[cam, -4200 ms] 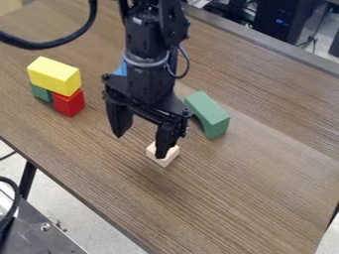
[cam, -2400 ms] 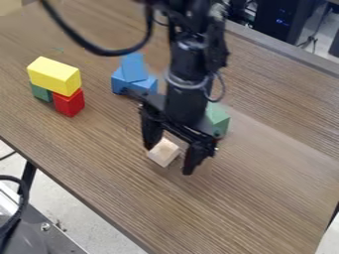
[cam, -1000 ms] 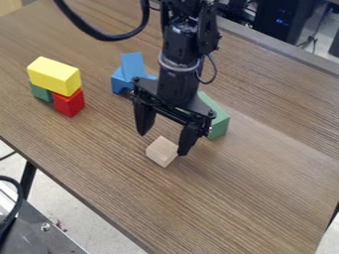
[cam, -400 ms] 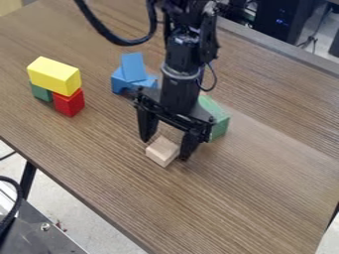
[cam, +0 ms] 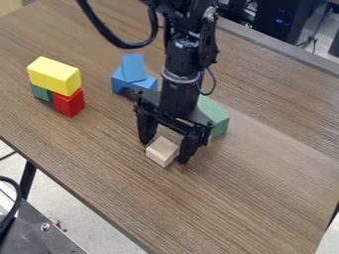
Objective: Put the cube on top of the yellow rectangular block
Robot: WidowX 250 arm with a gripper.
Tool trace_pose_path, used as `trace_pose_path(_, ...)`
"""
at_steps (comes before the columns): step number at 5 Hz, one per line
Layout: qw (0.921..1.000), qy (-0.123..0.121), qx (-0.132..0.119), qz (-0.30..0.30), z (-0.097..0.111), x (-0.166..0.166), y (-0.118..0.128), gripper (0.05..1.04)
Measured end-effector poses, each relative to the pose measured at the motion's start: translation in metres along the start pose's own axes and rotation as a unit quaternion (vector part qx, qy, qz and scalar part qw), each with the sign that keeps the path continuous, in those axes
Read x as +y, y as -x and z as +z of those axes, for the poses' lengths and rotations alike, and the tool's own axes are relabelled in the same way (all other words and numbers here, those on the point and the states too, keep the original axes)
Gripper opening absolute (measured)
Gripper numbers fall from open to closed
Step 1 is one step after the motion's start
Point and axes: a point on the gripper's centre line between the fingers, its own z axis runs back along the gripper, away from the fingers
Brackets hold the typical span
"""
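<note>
Across the table [cam: 218, 198] I had the gripper [cam: 163, 150] low, jaws parted and grasping nothing, leaving room for a grip. The yellow block [cam: 54, 76] bridged the red block [cam: 69, 102] and small green block [cam: 41, 93], which bore it up. The pale cube [cam: 163, 151] sat on the wood between the jaws, seemingly lined up for pinching.

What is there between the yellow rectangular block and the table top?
The camera view shows a red block and a green block there, holding the yellow block above the table top.
</note>
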Motion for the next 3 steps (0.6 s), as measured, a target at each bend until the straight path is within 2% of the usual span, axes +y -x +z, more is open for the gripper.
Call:
trace_pose_path(1,1.0000,0.005,-0.002,0.003,0.0000,0.0008,-0.0008,0.649)
trace_pose_path(2,1.0000,0.007,-0.002,0.004,0.0000,0.0019,-0.0010,0.552)
trace_pose_path(3,1.0000,0.006,0.006,0.004,-0.0003,0.0022,0.0017,0.552)
